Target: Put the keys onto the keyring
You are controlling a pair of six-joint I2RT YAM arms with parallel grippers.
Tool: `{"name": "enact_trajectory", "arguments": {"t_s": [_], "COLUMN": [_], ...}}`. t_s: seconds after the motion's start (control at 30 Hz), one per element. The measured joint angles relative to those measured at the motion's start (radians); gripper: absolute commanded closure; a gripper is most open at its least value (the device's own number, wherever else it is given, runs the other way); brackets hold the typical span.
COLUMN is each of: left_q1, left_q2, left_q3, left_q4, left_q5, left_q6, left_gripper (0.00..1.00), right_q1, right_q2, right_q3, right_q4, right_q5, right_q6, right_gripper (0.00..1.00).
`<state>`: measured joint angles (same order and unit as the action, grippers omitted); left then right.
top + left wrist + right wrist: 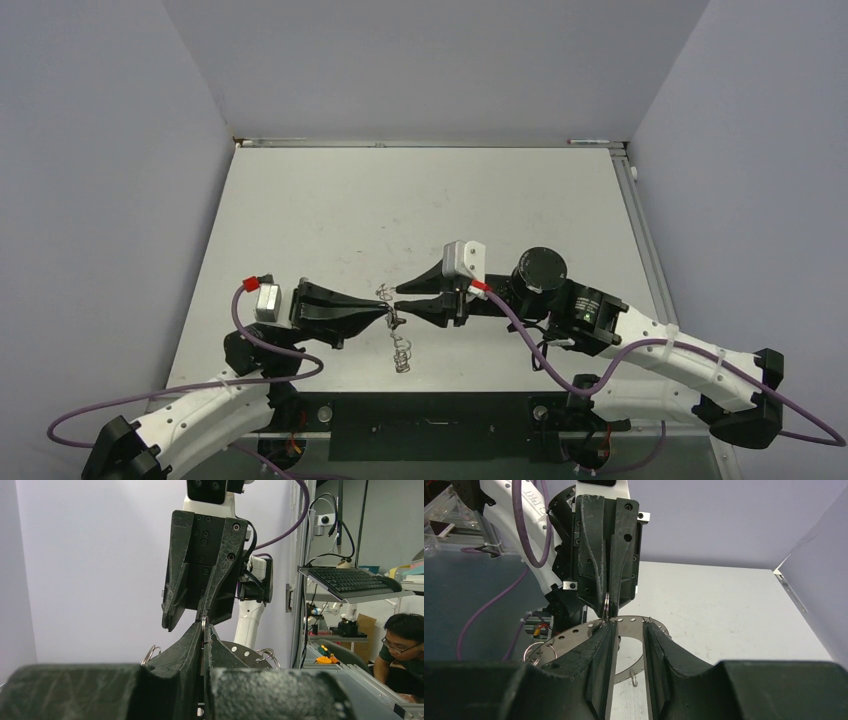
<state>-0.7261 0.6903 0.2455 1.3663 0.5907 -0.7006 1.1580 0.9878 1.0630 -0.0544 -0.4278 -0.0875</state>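
The keyring [401, 350], a flat grey ring with holes and small wire loops round its rim, hangs above the table between the two grippers. My left gripper [389, 316] is shut on a small wire loop [606, 605] at the ring's upper rim, and the loop pokes out of its tips [204, 621]. The ring shows behind the left fingers [240, 655]. My right gripper [629, 624] is open, tip to tip with the left one. Its left finger [599, 645] lies against the ring's rim [574, 635]. The key does not show clearly anywhere.
The white table [420, 200] stretches beyond the grippers, closed in by grey walls on three sides. More wire loops hang from the ring [538, 650]. Outside the cell, a person [400, 645] and a keyboard shelf [350, 582] are in view.
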Motion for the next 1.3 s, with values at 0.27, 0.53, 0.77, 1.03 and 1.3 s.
{"name": "enact_trajectory", "arguments": {"t_s": [0.27, 0.53, 0.77, 1.03, 1.3], "left_q1": [-0.007, -0.019, -0.033, -0.048, -0.060], "left_q2": [0.020, 0.022, 0.038, 0.044, 0.044], "left_q3": [0.000, 0.000, 0.000, 0.002, 0.004], "left_q4": [0.006, 0.006, 0.007, 0.007, -0.005], "left_q5": [-0.011, -0.018, -0.032, -0.038, -0.048], "left_q6": [0.001, 0.009, 0.023, 0.042, 0.079], "left_gripper": [1.00, 1.00, 1.00, 1.00, 1.00], "right_q1": [-0.020, -0.044, -0.054, -0.060, -0.060], "right_q2": [0.006, 0.006, 0.006, 0.009, 0.019], "right_q3": [-0.006, -0.027, -0.027, -0.027, -0.027], "right_q4": [0.017, 0.026, 0.028, 0.028, 0.027], "right_q5": [-0.073, -0.126, -0.158, -0.183, -0.200], "right_q6": [0.021, 0.047, 0.052, 0.052, 0.052], "right_gripper": [0.75, 0.76, 0.76, 0.76, 0.76]}}
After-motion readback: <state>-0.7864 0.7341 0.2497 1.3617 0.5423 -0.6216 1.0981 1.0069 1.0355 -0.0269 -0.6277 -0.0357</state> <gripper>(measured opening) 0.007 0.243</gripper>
